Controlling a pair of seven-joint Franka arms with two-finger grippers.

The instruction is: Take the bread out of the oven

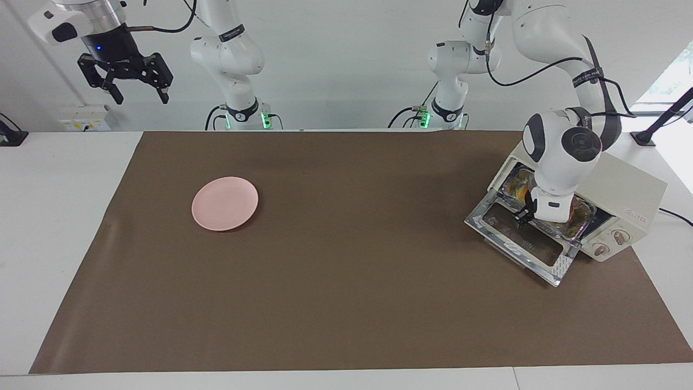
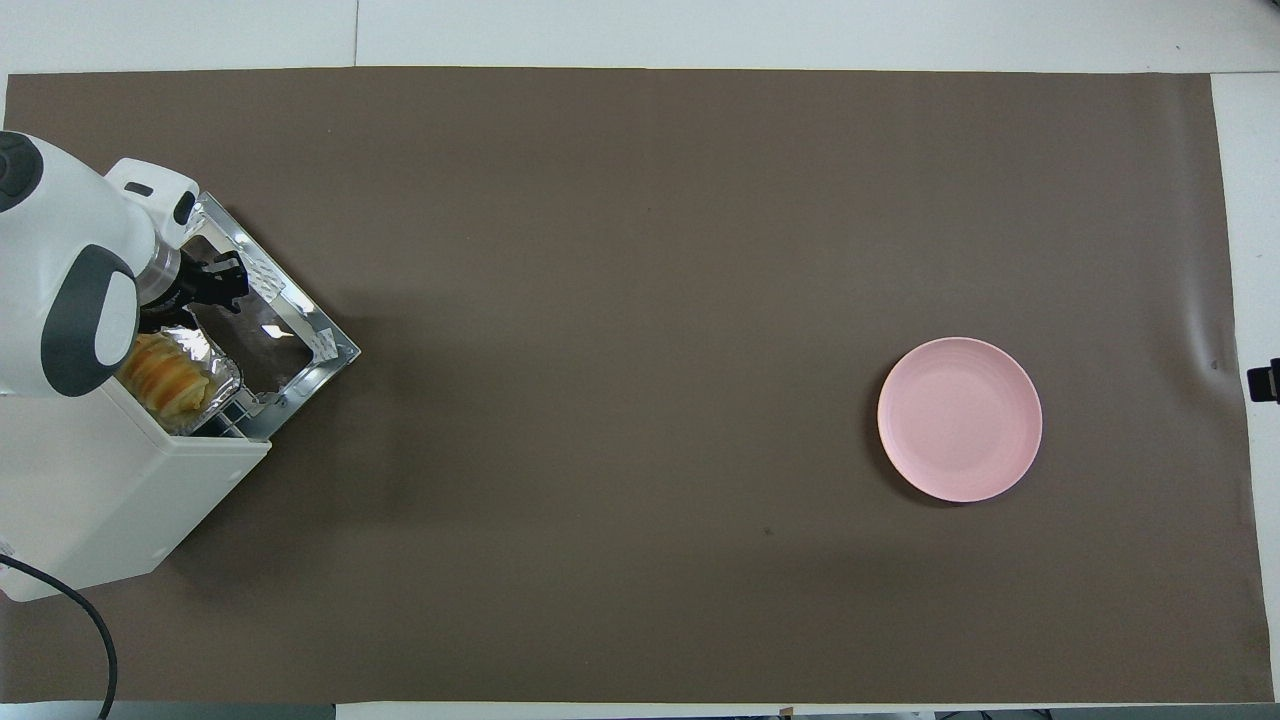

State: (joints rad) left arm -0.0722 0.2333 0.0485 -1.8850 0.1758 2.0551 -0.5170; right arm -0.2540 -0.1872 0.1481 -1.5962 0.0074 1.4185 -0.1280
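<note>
My left gripper hangs low over the inner edge of the oven's dropped door, just beside the foil tray; I cannot tell whether its fingers are spread or pinching anything. The tray sits on the rack in the oven mouth, and the bread lies in it, partly hidden under my wrist. The oven stands at the left arm's end of the worktop. A small red mark on its side is unreadable. The pink plate lies bare toward the right arm's end. My right gripper waits aloft, fingers spread.
</note>
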